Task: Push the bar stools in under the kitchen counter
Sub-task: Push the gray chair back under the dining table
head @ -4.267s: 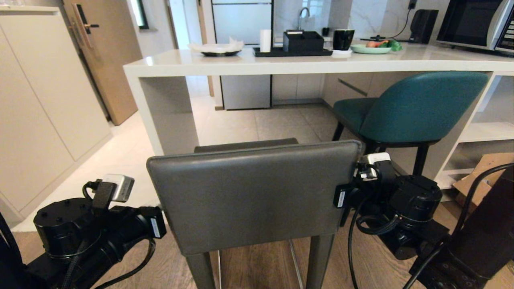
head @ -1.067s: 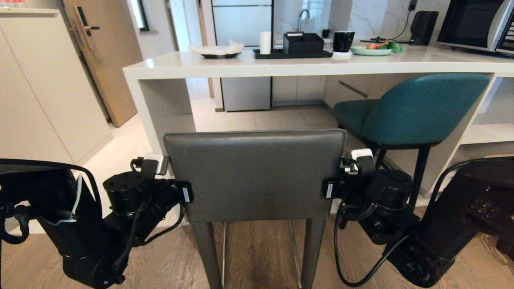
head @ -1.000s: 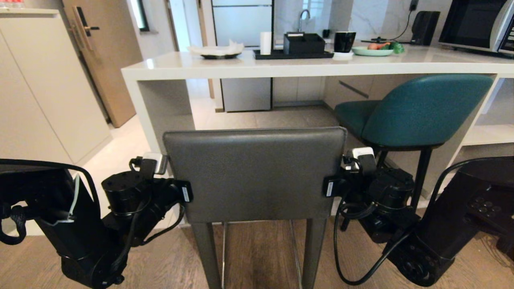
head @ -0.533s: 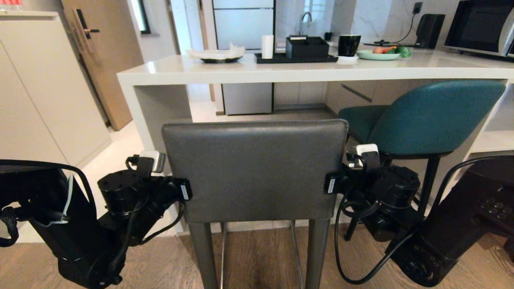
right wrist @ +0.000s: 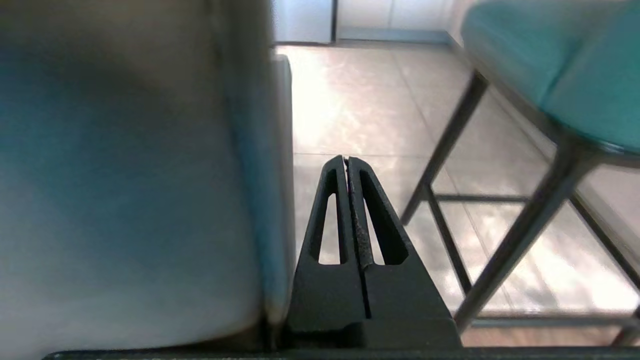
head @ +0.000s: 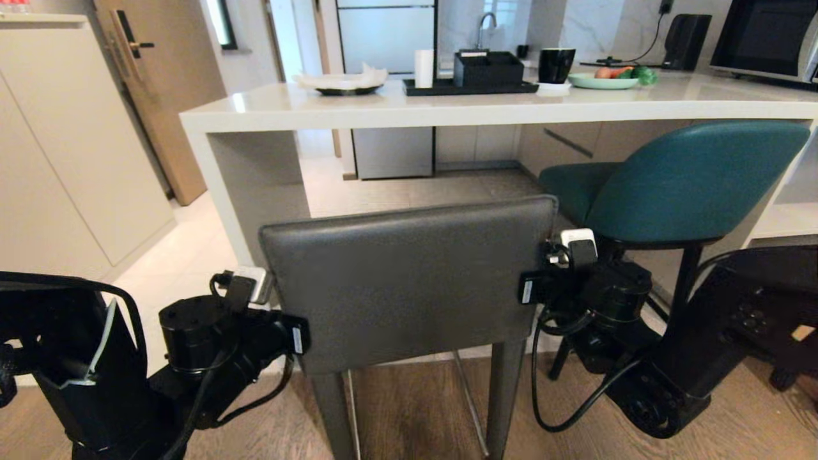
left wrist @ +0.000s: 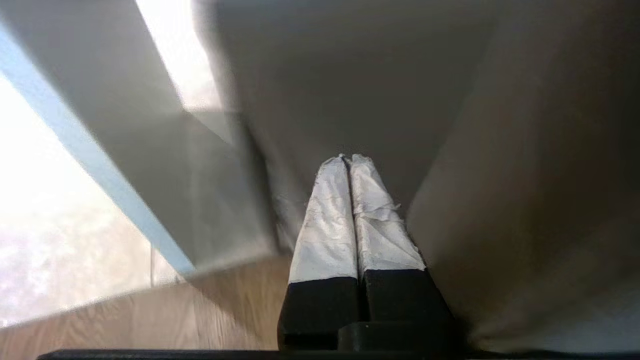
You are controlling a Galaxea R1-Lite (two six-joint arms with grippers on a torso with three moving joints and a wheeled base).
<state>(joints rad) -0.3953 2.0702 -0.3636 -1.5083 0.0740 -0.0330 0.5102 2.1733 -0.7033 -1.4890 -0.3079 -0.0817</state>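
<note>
The grey stool [head: 409, 281] stands between our two tools, its low back bracketed so that we can steer it square toward the worktop [head: 447, 105] without it swinging. Our left tool [left wrist: 350, 165] has its fingers pressed together on nothing, lying along the stool's left flank; our right tool [right wrist: 346, 165], likewise closed and empty, lies just beside the right edge of the back. Closed tips make firm pushers, we judge. The seat seems not yet under the slab, so the push looks unfinished. Beyond the right tool, the teal stool [head: 690, 182] sits partly under the worktop, apparently tucked first.
</note>
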